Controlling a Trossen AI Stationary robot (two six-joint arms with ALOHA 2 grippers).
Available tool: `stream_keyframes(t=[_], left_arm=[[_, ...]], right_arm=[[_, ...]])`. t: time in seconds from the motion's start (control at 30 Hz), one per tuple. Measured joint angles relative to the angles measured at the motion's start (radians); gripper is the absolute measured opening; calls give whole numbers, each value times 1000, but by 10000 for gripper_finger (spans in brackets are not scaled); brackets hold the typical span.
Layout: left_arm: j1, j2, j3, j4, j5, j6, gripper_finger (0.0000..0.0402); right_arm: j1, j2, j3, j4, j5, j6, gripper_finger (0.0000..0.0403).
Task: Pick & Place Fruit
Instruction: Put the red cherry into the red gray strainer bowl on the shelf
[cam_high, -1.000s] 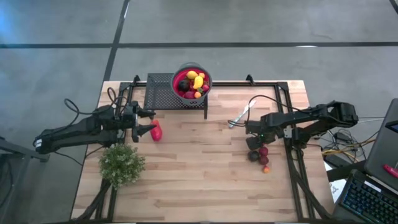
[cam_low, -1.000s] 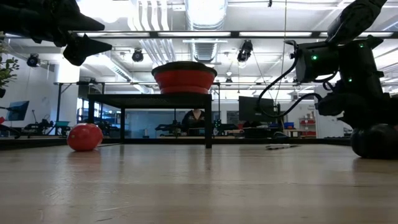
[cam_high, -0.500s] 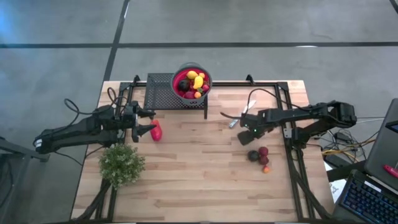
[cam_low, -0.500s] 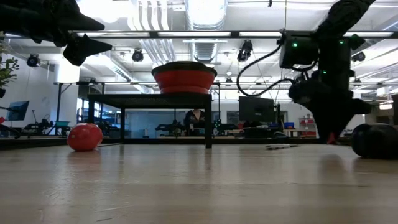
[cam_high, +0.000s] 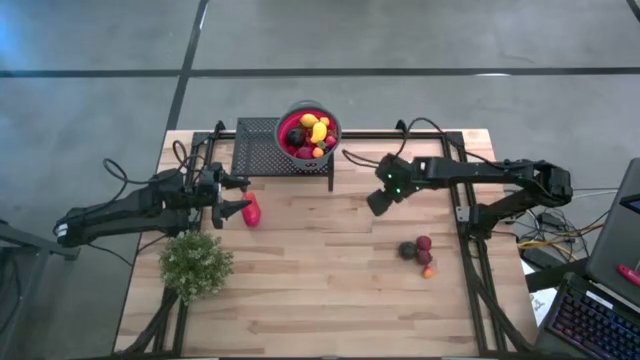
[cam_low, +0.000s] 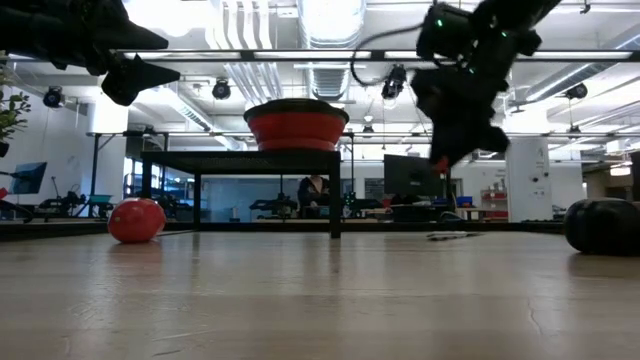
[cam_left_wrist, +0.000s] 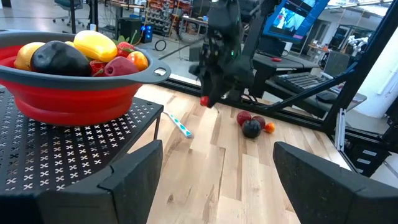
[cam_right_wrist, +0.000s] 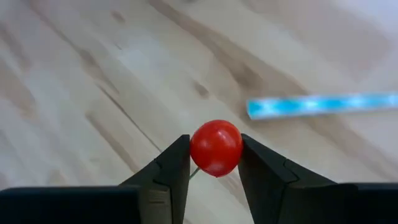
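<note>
A red bowl (cam_high: 308, 132) full of fruit stands on a black mesh rack (cam_high: 258, 148) at the table's far edge. My right gripper (cam_high: 378, 203) hangs above the table to the right of the rack, shut on a small red round fruit (cam_right_wrist: 216, 148). Four more small fruits (cam_high: 416, 250) lie on the wood nearer the right edge. A larger red piece (cam_high: 251, 210) rests on the table just in front of my left gripper (cam_high: 238, 196), which is open and touches nothing. My right gripper pinches the small red fruit by its two opposite sides (cam_right_wrist: 194, 150) between its two fingers. The fingers slant steeply down from above. The fruit (cam_left_wrist: 204, 101) is lifted clear of the table.
A knife with a light blue handle (cam_right_wrist: 323, 104) lies on the wood under my right gripper. A bushy green plant (cam_high: 195, 263) stands near the left front. Black rails (cam_high: 468, 240) run along the table's left and right sides.
My right gripper has risen from beside the loose fruits and gone toward the table's far left, toward the bowl, staying shut on the small red fruit. It has tipped and rolled on the way. The loose fruits stay where they were.
</note>
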Motion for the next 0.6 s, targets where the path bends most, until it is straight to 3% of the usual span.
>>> stream_keyframes(t=[0.27,0.6], left_arm=[[0,0,0,0,0,0,312],[0,0,0,0,0,0,312]], right_arm=[[-24,19,185,4,-2,-140,119],[-69,171,473,-22,-4,-361,108]])
